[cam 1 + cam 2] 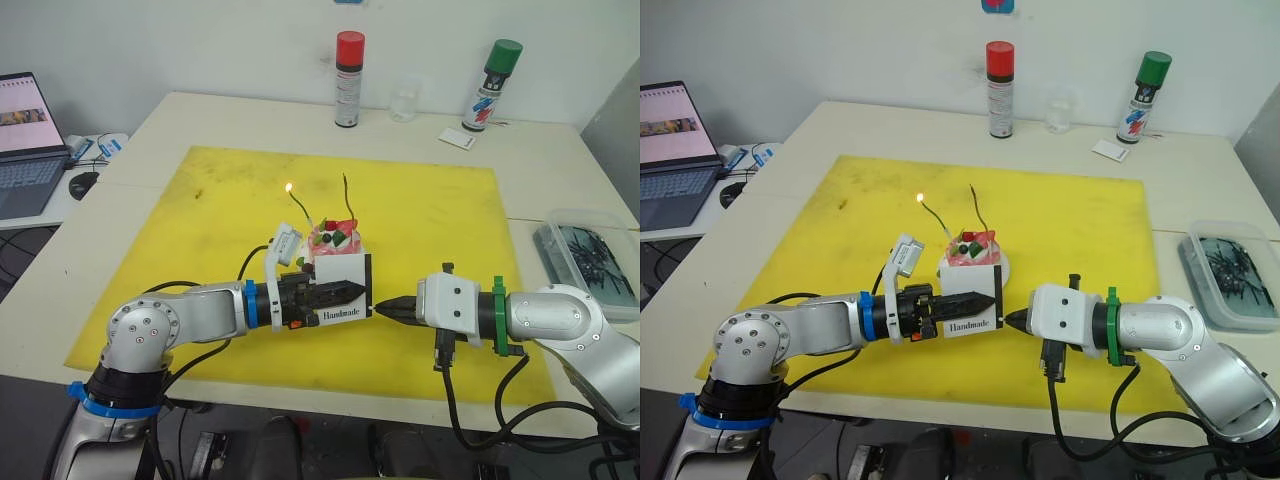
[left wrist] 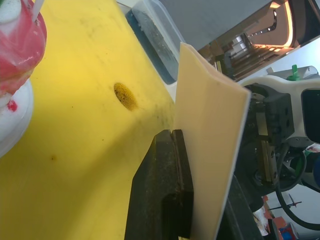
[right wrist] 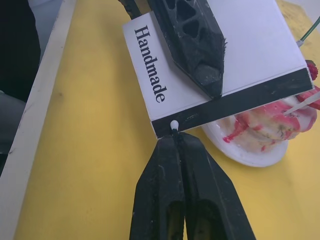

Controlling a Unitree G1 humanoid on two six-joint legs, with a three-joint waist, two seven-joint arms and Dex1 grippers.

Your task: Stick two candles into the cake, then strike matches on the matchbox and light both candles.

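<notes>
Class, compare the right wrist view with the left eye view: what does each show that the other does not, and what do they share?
Right wrist view: the match, its white head at the black strip, pinched in the shut right end effector. Left eye view: the lit candle, the unlit candle, a red-capped can, a green-capped can and a laptop. Shared: the matchbox held by the left end effector, the cake and the yellow mat.
</notes>
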